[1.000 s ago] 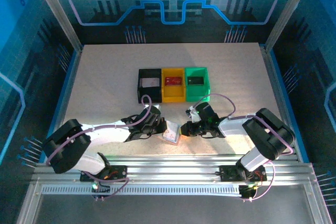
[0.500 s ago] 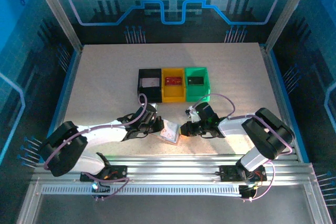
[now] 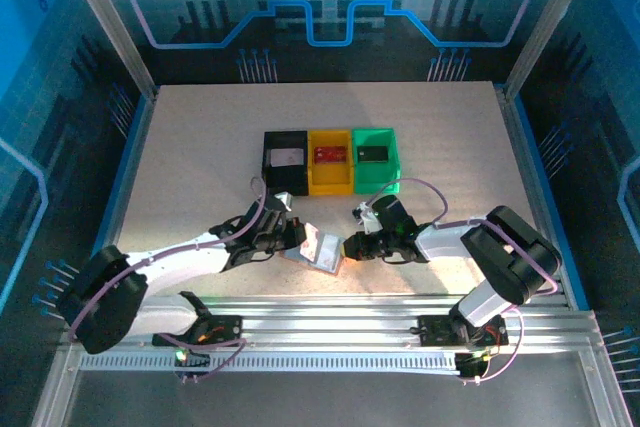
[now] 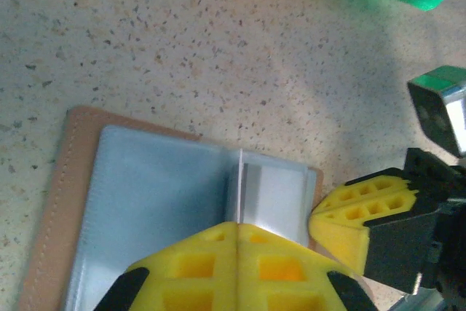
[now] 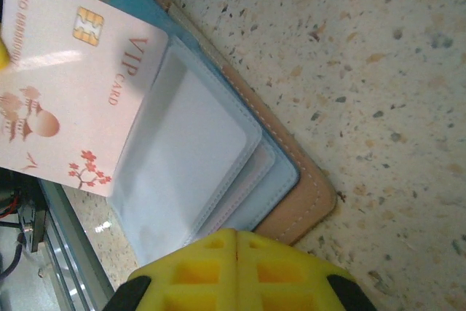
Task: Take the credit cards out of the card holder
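The card holder (image 5: 218, 143) is laid open on the table (image 3: 200, 147), near its front edge, between the two tools. The left tool (image 4: 238, 229) is seen with its yellow fingers pressed together, clamped on a pale pink credit card (image 5: 69, 85) marked "VIP CARD" and fitted with a chip. This card is held at the mouth of a clear pocket; whether its end is inside cannot be told. The right tool (image 5: 234, 237) is closed on the outer edge of the card holder. Farther back, a black bin (image 3: 270, 175), a yellow bin (image 3: 330, 182) and a green bin (image 3: 378, 180) are set touching in a row, and a whitish card (image 3: 288, 157), a red card (image 3: 329, 154) and a dark card (image 3: 372, 155) are seen lying in them respectively
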{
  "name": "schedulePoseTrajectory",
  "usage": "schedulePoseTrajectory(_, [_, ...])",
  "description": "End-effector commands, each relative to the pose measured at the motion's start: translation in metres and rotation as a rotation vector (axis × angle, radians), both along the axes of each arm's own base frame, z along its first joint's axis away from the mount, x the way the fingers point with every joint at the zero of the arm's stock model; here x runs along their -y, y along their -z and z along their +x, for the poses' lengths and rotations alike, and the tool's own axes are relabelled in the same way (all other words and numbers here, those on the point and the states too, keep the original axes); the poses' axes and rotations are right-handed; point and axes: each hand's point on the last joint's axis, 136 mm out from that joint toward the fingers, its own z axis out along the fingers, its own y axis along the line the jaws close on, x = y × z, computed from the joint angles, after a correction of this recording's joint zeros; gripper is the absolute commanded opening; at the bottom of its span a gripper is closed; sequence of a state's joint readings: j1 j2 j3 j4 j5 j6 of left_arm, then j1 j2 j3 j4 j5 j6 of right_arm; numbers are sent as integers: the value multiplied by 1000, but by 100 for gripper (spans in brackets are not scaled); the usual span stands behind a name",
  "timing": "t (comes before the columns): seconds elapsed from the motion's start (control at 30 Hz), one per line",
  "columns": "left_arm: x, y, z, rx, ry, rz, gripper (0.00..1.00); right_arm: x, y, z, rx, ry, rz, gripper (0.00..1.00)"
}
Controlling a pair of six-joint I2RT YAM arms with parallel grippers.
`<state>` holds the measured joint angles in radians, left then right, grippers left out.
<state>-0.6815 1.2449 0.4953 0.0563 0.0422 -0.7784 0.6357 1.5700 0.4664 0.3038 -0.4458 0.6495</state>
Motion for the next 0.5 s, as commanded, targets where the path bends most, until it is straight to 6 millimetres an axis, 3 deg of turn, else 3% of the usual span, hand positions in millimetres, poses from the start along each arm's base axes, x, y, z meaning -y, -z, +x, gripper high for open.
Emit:
schedulePoseTrajectory(0.0, [-3, -6, -5, 15, 17, -15, 0, 9, 13, -13, -26, -20, -80, 0])
schedulePoseTrajectory(0.13, [-5, -13, -7, 31, 15, -35, 0, 6, 2, -8, 3, -28, -72, 3])
schedulePoseTrajectory(0.23, [-5, -18, -9, 39, 10, -58, 0, 3, -16, -4, 45, -34, -54, 14])
schedulePoseTrajectory(0.47, [-5, -31, -16, 61, -3, -145, 0, -5, -78, 5, 183, -29, 61, 39])
